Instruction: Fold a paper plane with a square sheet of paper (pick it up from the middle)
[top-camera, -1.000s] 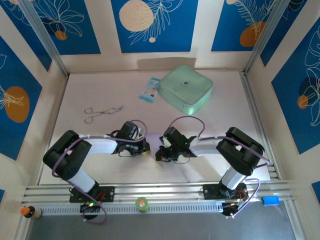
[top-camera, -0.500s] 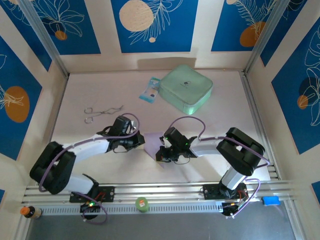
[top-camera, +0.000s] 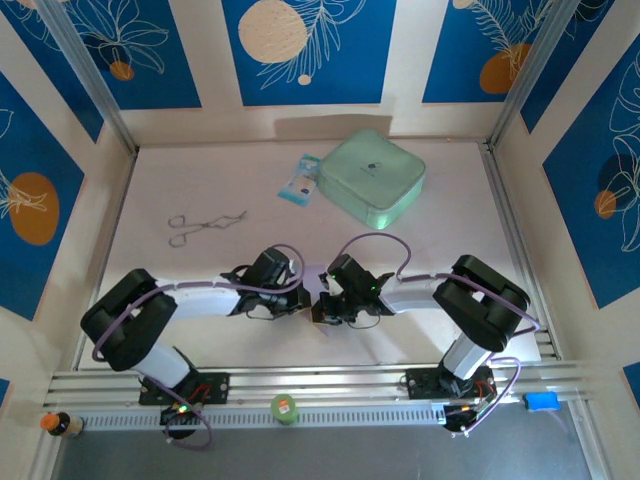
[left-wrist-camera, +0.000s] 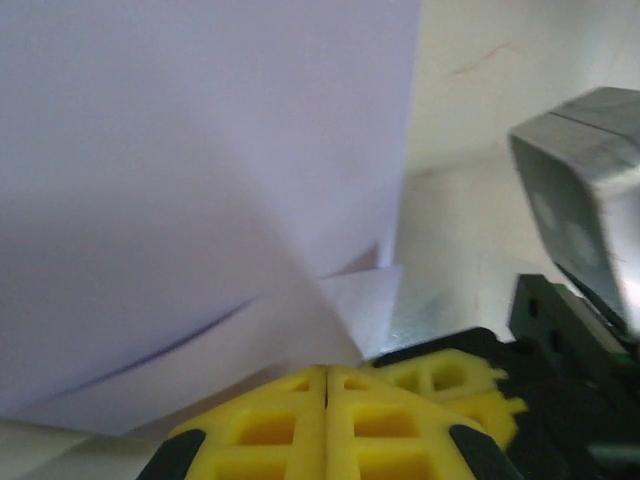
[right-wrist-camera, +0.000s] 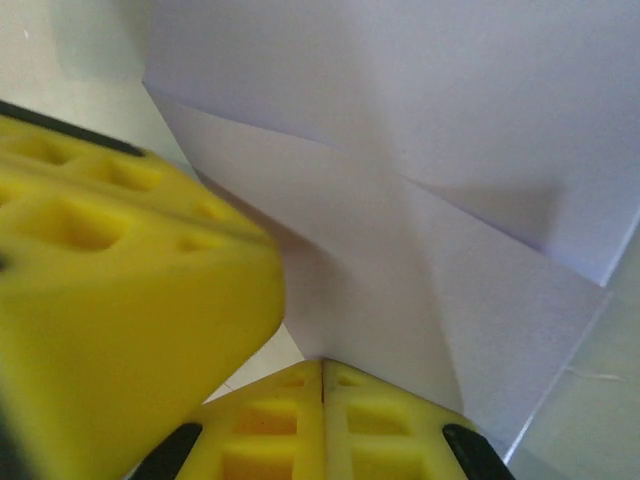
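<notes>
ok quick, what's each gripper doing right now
left gripper: closed, moving over the paper
right gripper: closed, pinching the same paper

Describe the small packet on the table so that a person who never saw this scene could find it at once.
Look at the far side of the white table, where a large mint-green case lies. The packet lies just beside its left edge. It is small, flat, blue and white, unlike the thin metal forceps lying further left.

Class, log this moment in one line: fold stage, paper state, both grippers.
stage: mid-fold | square sheet of paper: creased, layers overlapping | left gripper: shut, tips at paper | right gripper: shut, tips at paper
</notes>
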